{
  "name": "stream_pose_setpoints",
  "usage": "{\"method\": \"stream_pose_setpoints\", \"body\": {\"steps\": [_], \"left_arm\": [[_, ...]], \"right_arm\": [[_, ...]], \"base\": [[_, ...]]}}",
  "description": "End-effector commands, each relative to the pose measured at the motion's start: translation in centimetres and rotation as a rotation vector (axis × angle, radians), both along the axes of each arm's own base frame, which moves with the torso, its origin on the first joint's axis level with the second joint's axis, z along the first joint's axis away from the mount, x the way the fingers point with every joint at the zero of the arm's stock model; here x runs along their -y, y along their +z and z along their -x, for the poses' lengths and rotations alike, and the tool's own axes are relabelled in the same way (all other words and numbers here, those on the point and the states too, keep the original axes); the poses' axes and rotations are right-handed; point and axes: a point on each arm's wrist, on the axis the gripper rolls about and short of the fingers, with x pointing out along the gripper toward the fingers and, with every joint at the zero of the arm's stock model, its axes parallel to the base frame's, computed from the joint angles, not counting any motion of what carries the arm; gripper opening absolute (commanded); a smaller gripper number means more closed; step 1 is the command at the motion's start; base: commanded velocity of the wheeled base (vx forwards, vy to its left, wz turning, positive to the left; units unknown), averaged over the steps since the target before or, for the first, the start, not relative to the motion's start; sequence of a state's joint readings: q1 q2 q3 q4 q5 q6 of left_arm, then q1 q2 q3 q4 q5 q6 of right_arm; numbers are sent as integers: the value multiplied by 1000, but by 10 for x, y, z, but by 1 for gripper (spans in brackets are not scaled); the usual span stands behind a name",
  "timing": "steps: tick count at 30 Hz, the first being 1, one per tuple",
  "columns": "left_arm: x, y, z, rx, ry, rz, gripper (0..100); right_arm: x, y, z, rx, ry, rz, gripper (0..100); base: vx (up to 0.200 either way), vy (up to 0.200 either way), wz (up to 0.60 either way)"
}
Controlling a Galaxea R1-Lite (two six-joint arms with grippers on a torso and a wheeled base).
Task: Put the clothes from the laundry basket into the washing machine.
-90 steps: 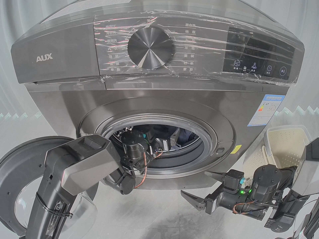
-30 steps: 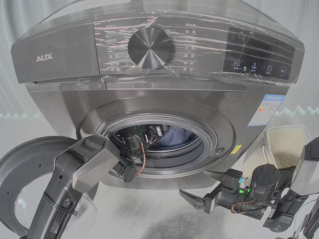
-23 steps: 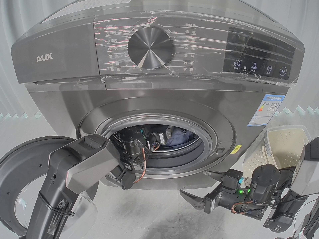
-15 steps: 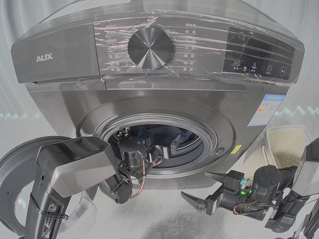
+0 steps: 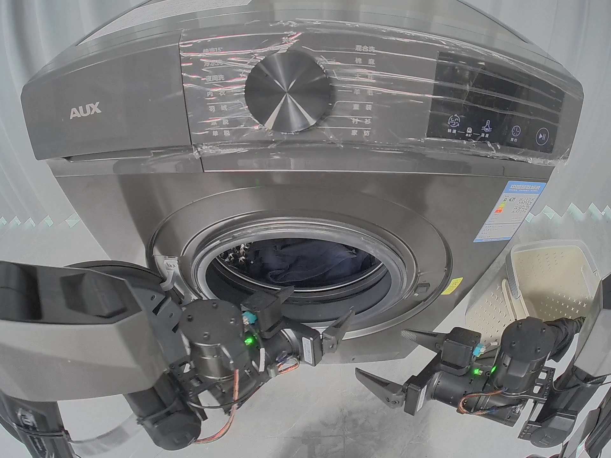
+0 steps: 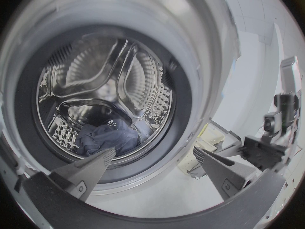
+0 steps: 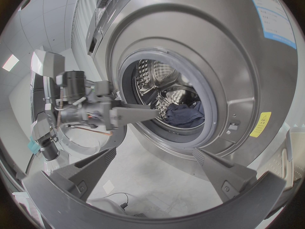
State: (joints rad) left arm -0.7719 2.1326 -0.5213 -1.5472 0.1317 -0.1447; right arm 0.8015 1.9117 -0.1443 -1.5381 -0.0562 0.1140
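Dark blue clothes point(image 5: 305, 262) lie bunched low in the drum of the washing machine point(image 5: 305, 179); they are also seen at clothes point(image 6: 105, 139) and clothes point(image 7: 184, 115). My left gripper point(image 5: 321, 313) hangs open and empty just outside the lower rim of the door opening; left gripper point(image 6: 152, 153), left gripper point(image 7: 136, 113). My right gripper point(image 5: 382, 352) is open and empty, low over the floor to the right of the opening; right gripper point(image 7: 152, 153). The cream laundry basket point(image 5: 547, 281) stands at the right; what I see of its inside holds no clothes.
The round door point(image 5: 108, 267) stands swung open at the left, mostly hidden behind my left arm. Grey floor point(image 5: 318, 408) lies in front of the machine. The basket point(image 7: 295, 156) sits close to the machine's right side.
My left gripper has pulled back out of the drum and risen a little to just outside the lower rim of the opening, open, with the dark clothes left inside. The right arm shifted only slightly.
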Motion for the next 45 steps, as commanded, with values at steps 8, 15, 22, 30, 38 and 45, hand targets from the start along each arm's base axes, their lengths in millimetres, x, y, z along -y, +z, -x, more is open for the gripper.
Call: {"method": "stream_pose_setpoints", "body": {"steps": [8, 15, 22, 30, 38, 45], "left_arm": [[-69, 58, 95, 24, -20, 93, 100], [-95, 63, 118, 40, -20, 104, 100], [-109, 67, 125, 60, 65, 108, 100], [-113, 68, 129, 50, 85, 87, 100], [-126, 72, 131, 55, 139, 83, 100], [-147, 80, 144, 93, 174, 73, 100]], "right_arm": [[31, 41, 22, 103, -163, -135, 100], [45, 48, 26, 126, -226, -150, 100], [55, 45, 31, 116, -248, -137, 100], [62, 50, 30, 133, -280, -151, 100], [67, 51, 28, 143, -310, -149, 100], [76, 56, 26, 175, -342, -150, 100]], "base": [[0, 0, 0], [0, 0, 0], [0, 0, 0], [-75, 0, 0], [-200, 0, 0], [-200, 0, 0]]}}
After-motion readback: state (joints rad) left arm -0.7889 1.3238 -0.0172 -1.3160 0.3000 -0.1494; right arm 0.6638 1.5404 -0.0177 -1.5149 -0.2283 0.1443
